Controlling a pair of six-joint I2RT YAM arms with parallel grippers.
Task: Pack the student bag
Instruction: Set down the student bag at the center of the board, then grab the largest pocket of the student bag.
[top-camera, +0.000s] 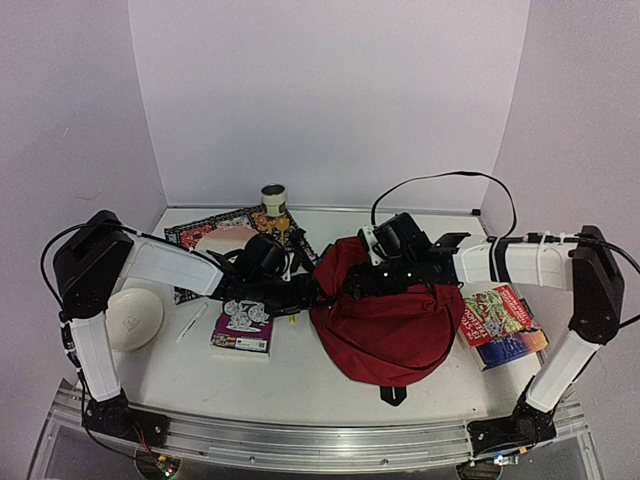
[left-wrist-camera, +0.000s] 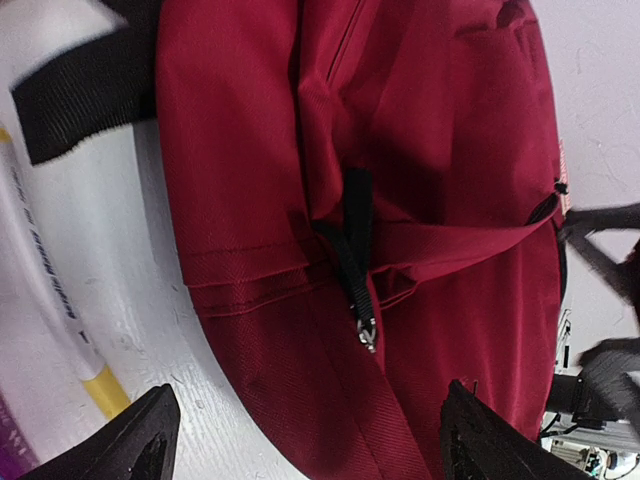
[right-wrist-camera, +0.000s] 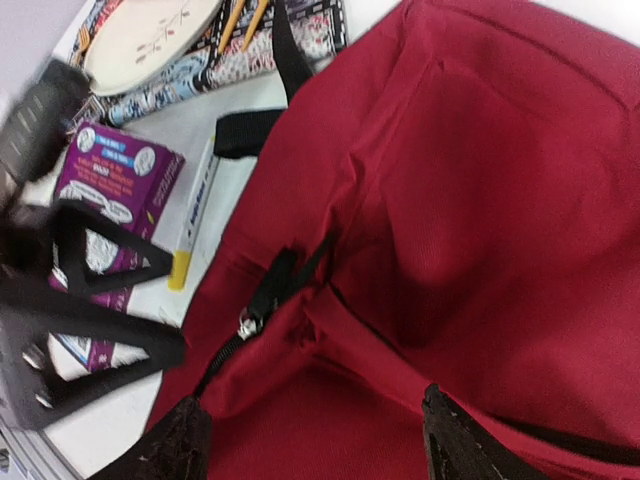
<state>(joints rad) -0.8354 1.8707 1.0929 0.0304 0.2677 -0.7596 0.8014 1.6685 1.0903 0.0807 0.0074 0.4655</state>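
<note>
You have the student bag lying slumped on the tabletop, a little right of centre, with both arms reaching in over its far-left end. Its dark-red fabric fills most of both wrist views.

Your left claw hangs over the bag's left edge with its fingers apart and nothing between them. Below it, red fabric folds around a black zipper pull with a small metal end. A black strap trails off the bag onto the tabletop, and a white marker with a yellow end lies just beside the bag.

Your right claw is also spread wide and grips nothing. It hovers above the bag, with the same zipper pull just ahead of its fingers. The two claws face each other closely across this corner of the bag.

A purple box sits left of the bag, near the marker. Behind it, a plate rests on a patterned mat. A white bowl sits at the far left, a can stands near the back wall, and colourful books lie just right of the bag.
</note>
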